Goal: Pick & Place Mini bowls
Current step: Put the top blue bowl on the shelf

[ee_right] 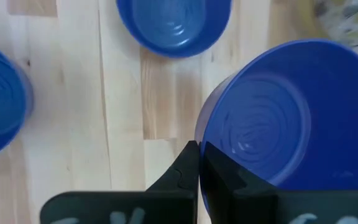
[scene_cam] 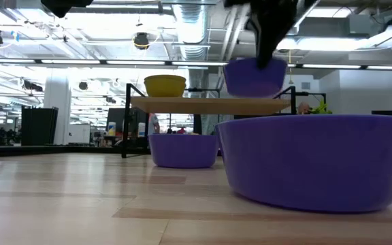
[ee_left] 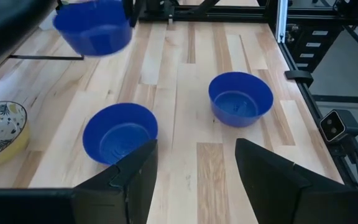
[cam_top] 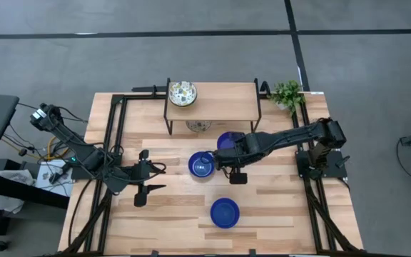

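Note:
My right gripper (ee_right: 199,148) is shut on a cobalt blue mini bowl (ee_right: 284,118), held in the air near the small wooden shelf (cam_top: 212,100); the low view shows this bowl (scene_cam: 254,75) well above the table. Two more blue bowls (cam_top: 201,165) (cam_top: 225,212) rest on their bases on the table. One white floral bowl (cam_top: 183,93) sits on the shelf, and another (cam_top: 198,126) stands under it. My left gripper (ee_left: 194,168) is open, high over the table's left part and apart from the bowls (ee_left: 120,132) (ee_left: 241,98). My right gripper pinches the blue bowl's rim (ee_right: 202,163) with one finger outside the wall and one inside. It comes at the rim from above, pointing down. The bowl is lifted clear of the table and hangs roughly upright below the fingers (scene_cam: 271,30).
A small green potted plant (cam_top: 287,93) stands at the table's far right corner beside the shelf. Black frame rails (cam_top: 116,135) run along the table's left and right sides. Bare wood lies between the left gripper and the two resting blue bowls.

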Motion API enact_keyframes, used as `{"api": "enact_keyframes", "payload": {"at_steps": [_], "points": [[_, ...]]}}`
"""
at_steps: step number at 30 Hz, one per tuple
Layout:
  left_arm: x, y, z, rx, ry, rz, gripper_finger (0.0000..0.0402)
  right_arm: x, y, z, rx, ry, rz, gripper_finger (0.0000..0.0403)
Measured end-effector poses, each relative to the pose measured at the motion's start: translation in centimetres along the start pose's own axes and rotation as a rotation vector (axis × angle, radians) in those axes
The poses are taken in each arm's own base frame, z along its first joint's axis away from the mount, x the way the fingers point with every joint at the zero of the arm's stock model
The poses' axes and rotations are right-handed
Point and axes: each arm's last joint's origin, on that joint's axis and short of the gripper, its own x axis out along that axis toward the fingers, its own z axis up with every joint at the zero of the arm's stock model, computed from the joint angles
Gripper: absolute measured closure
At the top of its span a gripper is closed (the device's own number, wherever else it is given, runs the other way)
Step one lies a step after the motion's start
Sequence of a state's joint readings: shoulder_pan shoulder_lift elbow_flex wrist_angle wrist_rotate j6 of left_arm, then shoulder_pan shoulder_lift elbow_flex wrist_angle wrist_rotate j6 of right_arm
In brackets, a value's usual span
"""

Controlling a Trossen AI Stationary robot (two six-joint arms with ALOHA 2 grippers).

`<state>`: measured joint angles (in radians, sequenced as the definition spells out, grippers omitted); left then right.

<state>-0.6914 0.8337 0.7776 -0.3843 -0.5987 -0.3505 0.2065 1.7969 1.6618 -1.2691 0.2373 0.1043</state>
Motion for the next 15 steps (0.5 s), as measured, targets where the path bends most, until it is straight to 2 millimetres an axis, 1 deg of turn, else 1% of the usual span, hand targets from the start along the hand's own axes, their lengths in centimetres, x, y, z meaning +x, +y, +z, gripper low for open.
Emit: {"api": "enact_keyframes", "payload": {"at_steps": [4,6,11,15], "points": [[0.0,0.0,0.0,-0.007,0.000,0.000,0.0188,-2.5,0.5,0.5,-0.030,-0.059,-0.017,0.0403],[0.0,0.0,0.0,-0.008,-0.001,-0.001,0.0188,-3.3,0.6,0.6,-0.043,-0.082,-0.014,0.0403],[0.0,0.0,0.0,-0.024,-0.003,-0.001,0.0188,-3.9,-0.2,0.7,-0.029,-0.081,-0.028,0.0403],[0.0,0.0,0.0,-0.027,-0.003,-0.001,0.0188,-3.8,-1.1,0.7,-0.041,-0.071,-0.046,0.0403]]}}
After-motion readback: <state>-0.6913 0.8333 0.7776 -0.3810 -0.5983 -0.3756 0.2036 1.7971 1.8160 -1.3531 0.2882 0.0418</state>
